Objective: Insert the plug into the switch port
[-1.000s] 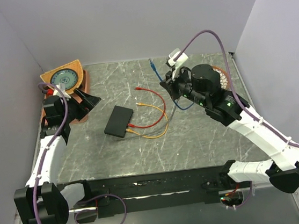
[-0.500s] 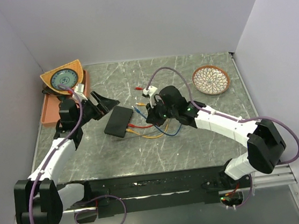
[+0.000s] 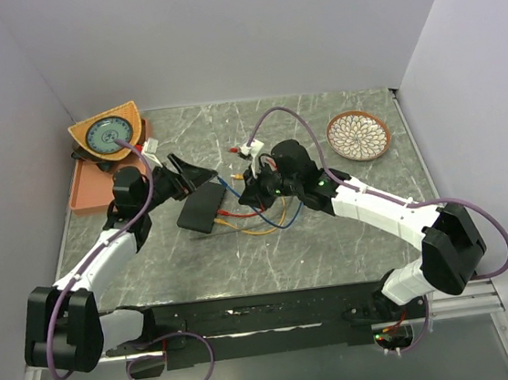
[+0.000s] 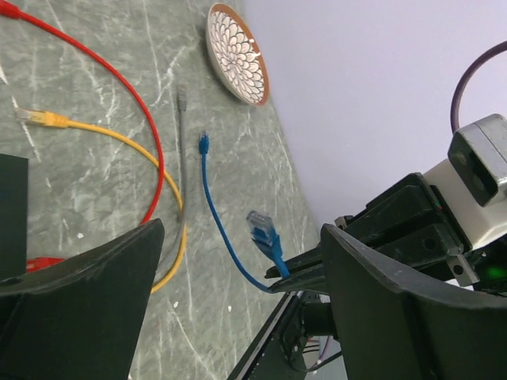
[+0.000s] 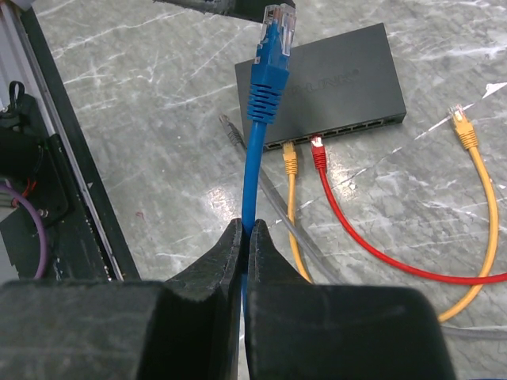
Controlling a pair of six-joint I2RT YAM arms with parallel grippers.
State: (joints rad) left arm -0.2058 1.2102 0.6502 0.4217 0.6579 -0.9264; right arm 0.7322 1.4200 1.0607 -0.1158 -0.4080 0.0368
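Note:
The flat black switch (image 3: pixel 201 207) lies at table centre-left; in the right wrist view (image 5: pixel 333 79) its port row faces me, with a yellow plug (image 5: pixel 290 152) and a red plug (image 5: pixel 318 147) seated in it. My right gripper (image 5: pixel 245 231) is shut on the blue cable just behind its clear-tipped blue plug (image 5: pixel 273 47), which hangs in the air short of the switch. From above, the right gripper (image 3: pixel 243 191) sits just right of the switch. My left gripper (image 3: pixel 200 180) is open and empty at the switch's far end; its wrist view shows the blue plug (image 4: pixel 264 233) between its fingers.
Red (image 3: pixel 266 175), yellow (image 3: pixel 268 230) and grey cables loop right of the switch. A loose yellow plug (image 5: pixel 461 123) lies there. A patterned plate (image 3: pixel 358 135) sits at the back right. An orange tray (image 3: pixel 85 193) and a round dial (image 3: pixel 108 133) are at the back left.
My right arm swung from the back right down to the centre, bringing the blue plug close to the switch. My left gripper moved right, towards the switch's far end.

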